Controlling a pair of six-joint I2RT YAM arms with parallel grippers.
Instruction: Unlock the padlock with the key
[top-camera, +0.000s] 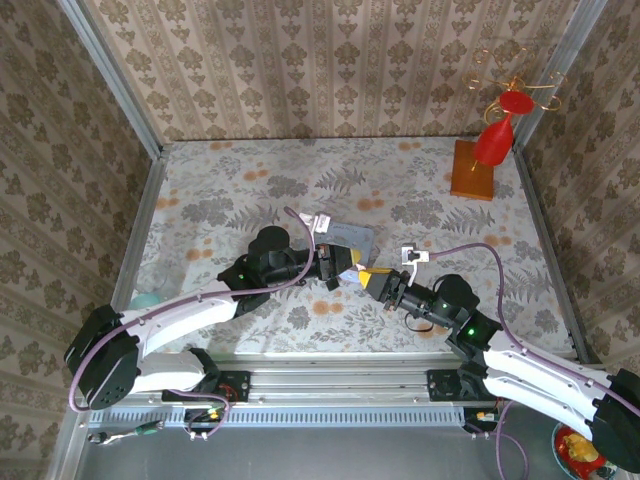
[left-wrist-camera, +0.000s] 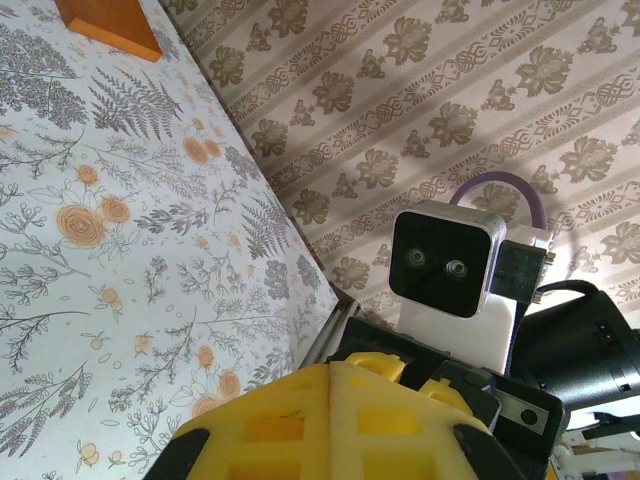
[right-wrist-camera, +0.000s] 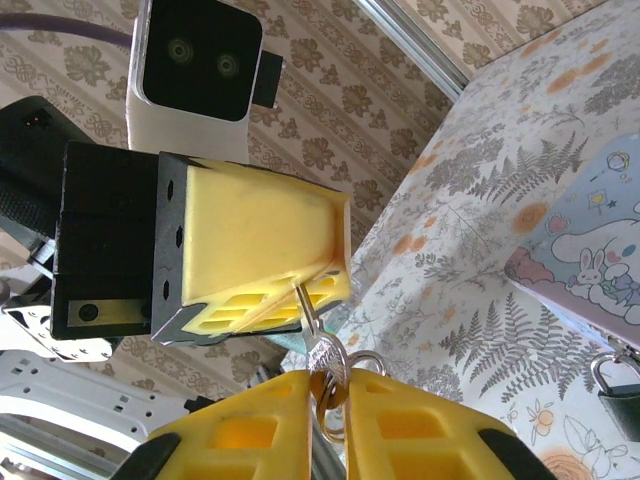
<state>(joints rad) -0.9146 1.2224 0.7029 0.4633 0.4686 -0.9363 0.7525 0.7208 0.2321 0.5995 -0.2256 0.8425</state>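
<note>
A small silver key on a ring hangs between my two grippers above the table. My left gripper is shut on the tip of its blade, and my right gripper is closing its yellow pads around the key's head. From above, the left gripper and the right gripper meet tip to tip in front of the tin. In the left wrist view the left gripper has its fingers pressed together, and the key is hidden. The dark padlock with its silvery shackle lies on the table beside the tin.
A pale lilac tin with a cartoon lid lies just behind the grippers. A wooden stand holding a red ornament sits at the back right. Patterned walls close in the table on three sides.
</note>
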